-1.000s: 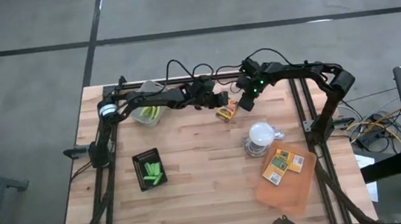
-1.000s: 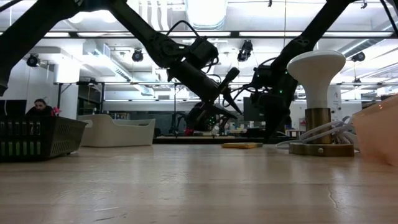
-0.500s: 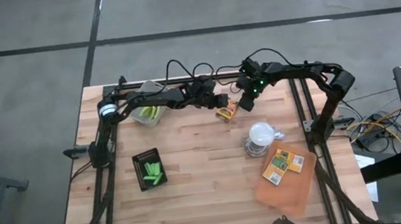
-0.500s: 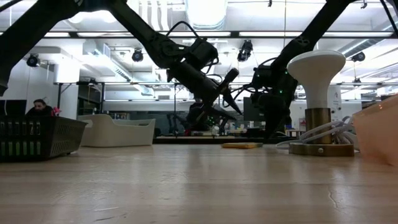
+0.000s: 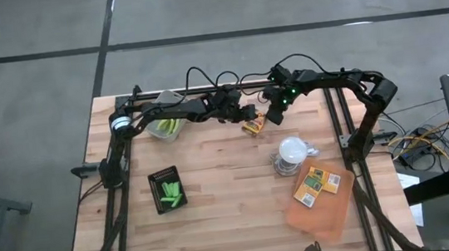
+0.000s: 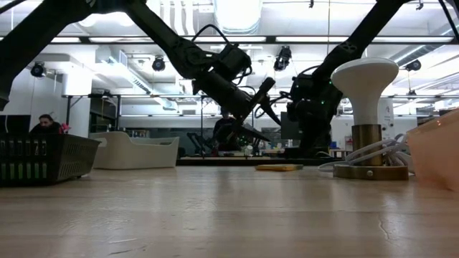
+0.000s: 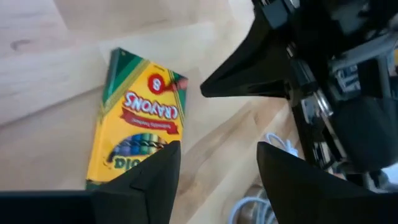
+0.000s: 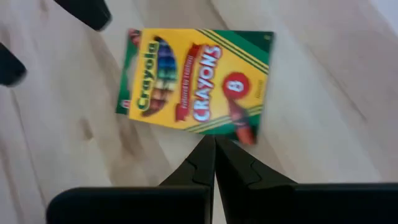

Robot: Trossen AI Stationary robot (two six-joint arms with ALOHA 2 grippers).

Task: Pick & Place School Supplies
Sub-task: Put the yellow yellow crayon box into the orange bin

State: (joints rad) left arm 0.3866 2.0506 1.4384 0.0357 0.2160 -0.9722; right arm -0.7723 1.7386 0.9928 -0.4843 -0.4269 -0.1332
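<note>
Left gripper [image 7: 214,168] hangs unclenched just over the crayon box [image 7: 140,121] — box flat on the table near the lamp [image 5: 293,153]. Right gripper [image 8: 214,163], clenched and empty, crowds the box's other side — risk: fingers clash w/ it on descent.

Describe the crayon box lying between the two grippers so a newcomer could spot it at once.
Start at the wooden table and go to its far edge, where both arms meet. The crayon box lies flat there between the left gripper and right gripper. Unlike the other boxes on the orange sheet, it sits alone on bare wood.
</note>
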